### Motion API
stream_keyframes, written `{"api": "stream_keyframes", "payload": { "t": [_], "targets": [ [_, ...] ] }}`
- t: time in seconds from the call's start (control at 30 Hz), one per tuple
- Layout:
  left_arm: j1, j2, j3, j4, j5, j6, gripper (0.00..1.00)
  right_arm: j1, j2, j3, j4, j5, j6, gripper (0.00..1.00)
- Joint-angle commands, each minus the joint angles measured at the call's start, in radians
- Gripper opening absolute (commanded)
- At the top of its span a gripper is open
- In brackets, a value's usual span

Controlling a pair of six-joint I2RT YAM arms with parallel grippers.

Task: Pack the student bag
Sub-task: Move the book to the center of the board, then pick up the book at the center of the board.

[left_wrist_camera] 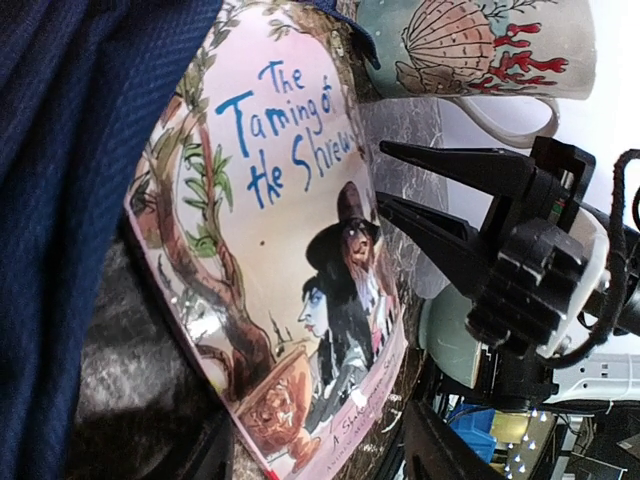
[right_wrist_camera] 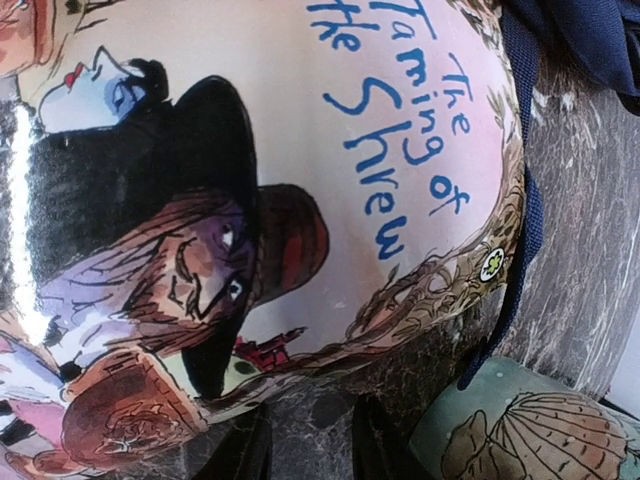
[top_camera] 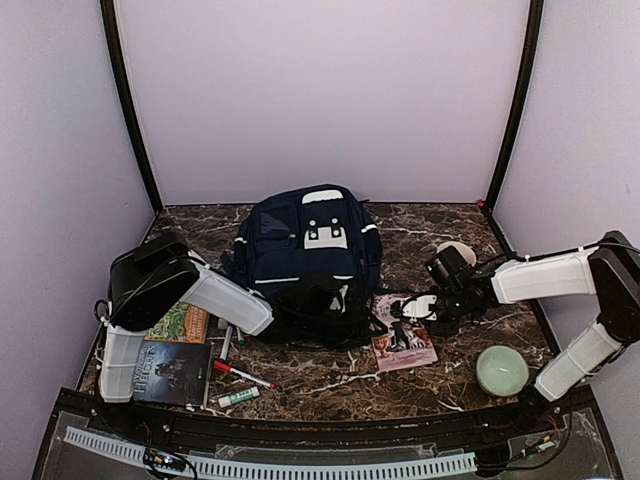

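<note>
Right gripper [top_camera: 412,308] over the book [top_camera: 403,342], pick not yet made.
Bag [top_camera: 310,250] sits mid-table. The book lies flat just right of it, with the mug [top_camera: 455,250] beyond. My right jaws are part open and empty. My left gripper [left_wrist_camera: 315,455] is low by the bag's near side, fingers spread, holding nothing. I'd take the book by a free edge, pinch cover and pages together, and keep off the strap [right_wrist_camera: 525,240] along its side. Whether the bag is unzipped, I cannot tell.
</note>
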Motion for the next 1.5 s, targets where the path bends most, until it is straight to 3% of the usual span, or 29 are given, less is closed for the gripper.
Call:
{"api": "stream_keyframes", "payload": {
  "t": [0.0,0.1,0.27,0.37,0.43,0.57,0.77,0.9,1.1,1.37,1.47],
  "targets": [
    [-0.013,-0.134,-0.088,0.191,-0.120,0.045,0.60,0.019,0.074,-0.058,-0.060,-0.098,0.026,0.29],
    [-0.017,-0.186,-0.125,0.209,-0.173,0.092,0.60,0.022,0.094,-0.052,-0.064,-0.102,0.035,0.28],
    [-0.017,-0.154,-0.114,0.265,-0.137,0.055,0.58,0.028,0.108,-0.031,-0.073,-0.125,0.061,0.28],
    [-0.021,-0.167,-0.096,0.101,-0.178,-0.020,0.56,0.029,0.117,-0.025,-0.079,-0.114,0.067,0.28],
    [-0.031,-0.218,-0.084,-0.113,-0.260,-0.045,0.57,0.030,0.117,-0.030,-0.080,-0.093,0.069,0.27],
    [-0.036,-0.261,-0.046,-0.330,-0.311,-0.006,0.60,0.022,0.089,-0.041,-0.111,-0.027,0.078,0.28],
    [-0.036,-0.226,-0.049,-0.309,-0.240,-0.024,0.61,-0.036,-0.058,0.040,-0.279,-0.070,0.128,0.34],
    [-0.036,-0.195,-0.053,-0.274,-0.224,-0.058,0.61,-0.042,-0.101,0.120,-0.375,-0.188,0.231,0.39],
    [-0.033,-0.170,-0.048,-0.253,-0.247,-0.104,0.62,-0.044,-0.067,0.175,-0.339,-0.398,0.505,0.53],
    [-0.029,-0.114,0.017,-0.334,-0.261,-0.118,0.62,-0.068,0.032,0.190,-0.254,-0.406,0.670,0.58],
    [-0.026,-0.093,0.013,-0.343,-0.261,-0.147,0.63,-0.068,0.073,0.193,-0.235,-0.368,0.675,0.53]
  ]
}}
